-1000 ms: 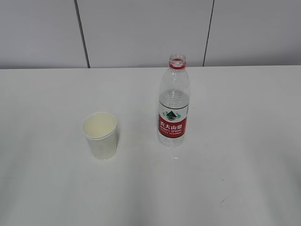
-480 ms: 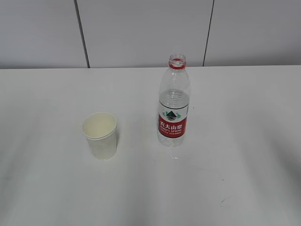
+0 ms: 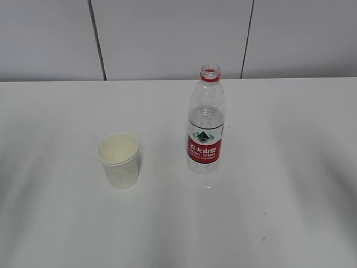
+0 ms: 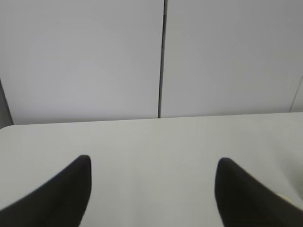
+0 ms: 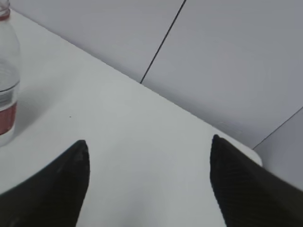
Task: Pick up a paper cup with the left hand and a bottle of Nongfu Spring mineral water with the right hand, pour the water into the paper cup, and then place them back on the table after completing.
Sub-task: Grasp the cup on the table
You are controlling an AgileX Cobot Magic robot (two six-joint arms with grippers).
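A white paper cup (image 3: 119,160) stands upright and empty on the white table (image 3: 290,139), left of centre. A clear uncapped Nongfu Spring bottle (image 3: 206,124) with a red label stands upright to its right, part full. Neither arm shows in the exterior view. In the left wrist view my left gripper (image 4: 154,163) is open over bare table, with nothing between its fingers. In the right wrist view my right gripper (image 5: 149,144) is open and empty; the bottle (image 5: 7,80) stands at the far left edge, apart from it.
A grey panelled wall (image 3: 167,39) with dark seams runs along the table's far edge. A small dark speck (image 3: 266,237) lies on the table at the front right. Soft shadows fall on the table's left and right sides.
The cup and bottle have not moved. The shadows on the table's left and right sides have shifted slightly.
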